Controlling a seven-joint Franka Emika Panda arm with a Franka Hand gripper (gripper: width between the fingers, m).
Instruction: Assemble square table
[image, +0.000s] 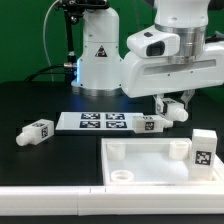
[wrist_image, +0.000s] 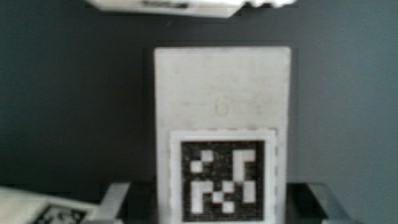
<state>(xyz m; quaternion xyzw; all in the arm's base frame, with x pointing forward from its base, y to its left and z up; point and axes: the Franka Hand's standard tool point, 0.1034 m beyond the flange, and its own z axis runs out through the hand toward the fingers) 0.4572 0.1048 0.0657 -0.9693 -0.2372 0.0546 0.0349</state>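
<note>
**Desk:** Where does your gripper stand?

**Floor:** You have it clenched on a leg. In the wrist view, the two dark fingers press against either side of the leg's tagged end. The plain end juts out past them over the black table. In the exterior view, the gripper hangs just beyond the far rim of the top, toward the exterior view's right.

**Desk:** And the top itself?

**Floor:** Your top lies flat on the table, open side up, nearer the camera than the gripper. Round sockets show in the two corners on the exterior view's left.

**Desk:** Other legs?

**Floor:** You have three more. An upright leg stands at the top's near corner on the exterior view's right, its tag facing the camera. You cannot tell from here whether it sits in a socket. A second leg lies just beyond the top's far rim, close beside the gripper. A third leg lies on its side, well off the top toward the exterior view's left.

**Desk:** Anything else near the top?

**Floor:** The marker board lies flat beyond the top's far rim, between the second and third legs, with the second leg at its end.
</note>
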